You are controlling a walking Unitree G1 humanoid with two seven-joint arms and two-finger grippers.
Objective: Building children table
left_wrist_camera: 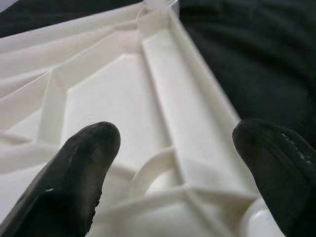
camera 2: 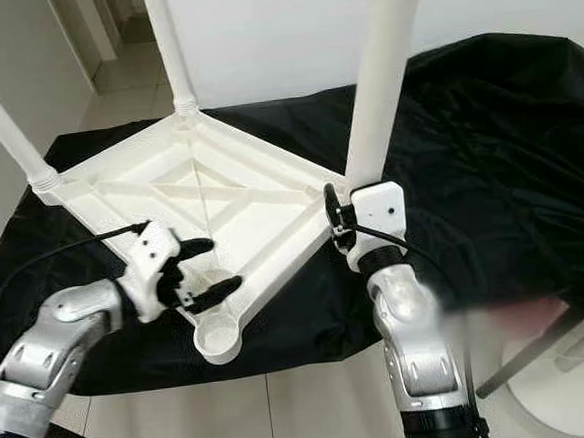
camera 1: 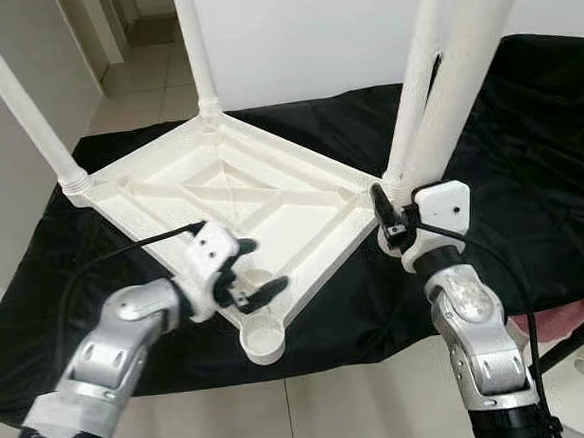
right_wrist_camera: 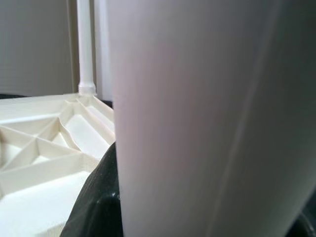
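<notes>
The white table top (camera 1: 270,195) lies upside down on a black cloth (camera 1: 529,162). White legs stand screwed into its far left corner (camera 1: 24,107) and back corner (camera 1: 192,46), and a third (camera 1: 413,80) rises at the right corner. The near corner socket (camera 1: 263,336) holds no leg. My left gripper (camera 1: 258,268) is open just above the near edge, close to that socket; its fingers (left_wrist_camera: 84,168) frame the ribbed underside. My right gripper (camera 1: 392,217) is shut on a white leg (camera 1: 471,56), upright beside the right corner, and that leg looms large in the right wrist view (right_wrist_camera: 207,118).
The cloth-covered surface ends right in front of me, with tiled floor (camera 1: 316,418) below. A pink object (camera 1: 569,315) and a white round base (camera 2: 575,390) sit low on the right. A hallway (camera 1: 141,59) opens at the back left.
</notes>
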